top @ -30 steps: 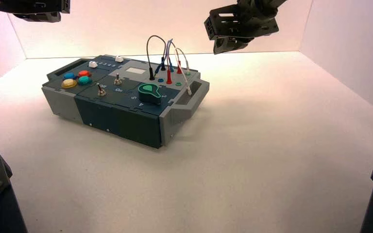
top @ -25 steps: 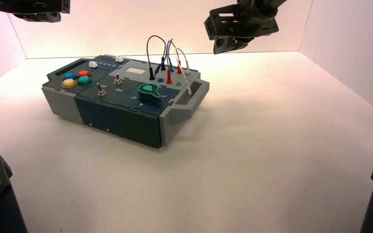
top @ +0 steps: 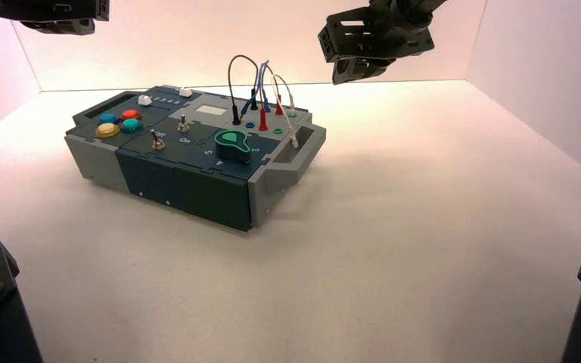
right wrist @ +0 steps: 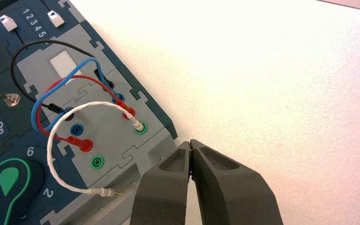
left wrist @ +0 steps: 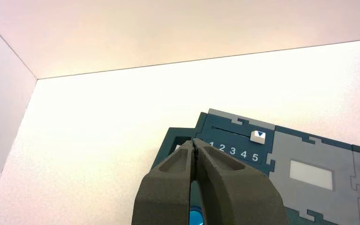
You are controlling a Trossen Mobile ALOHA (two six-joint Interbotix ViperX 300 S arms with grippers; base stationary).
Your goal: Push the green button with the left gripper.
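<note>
The green button [top: 131, 125] is a teal dome on the box's [top: 189, 178] left end, grouped with a blue [top: 107, 118], a red [top: 130, 114] and a yellow [top: 107, 130] dome. My left gripper [top: 59, 24] hangs high above and behind that end, apart from the box. In the left wrist view its fingers [left wrist: 194, 143] are shut with nothing held. They cover the green button there, and only the blue button [left wrist: 196, 218] shows through them. My right gripper [top: 363, 57] is parked low beside the box's right end, shut [right wrist: 190, 144].
A white slider cap [left wrist: 258, 136] sits by the 5 of its 1–5 scale. The big green knob [top: 232, 142], two toggle switches [top: 184, 123] and looping wires [top: 261, 87] plugged into jack sockets fill the box's middle and right. White walls enclose the table.
</note>
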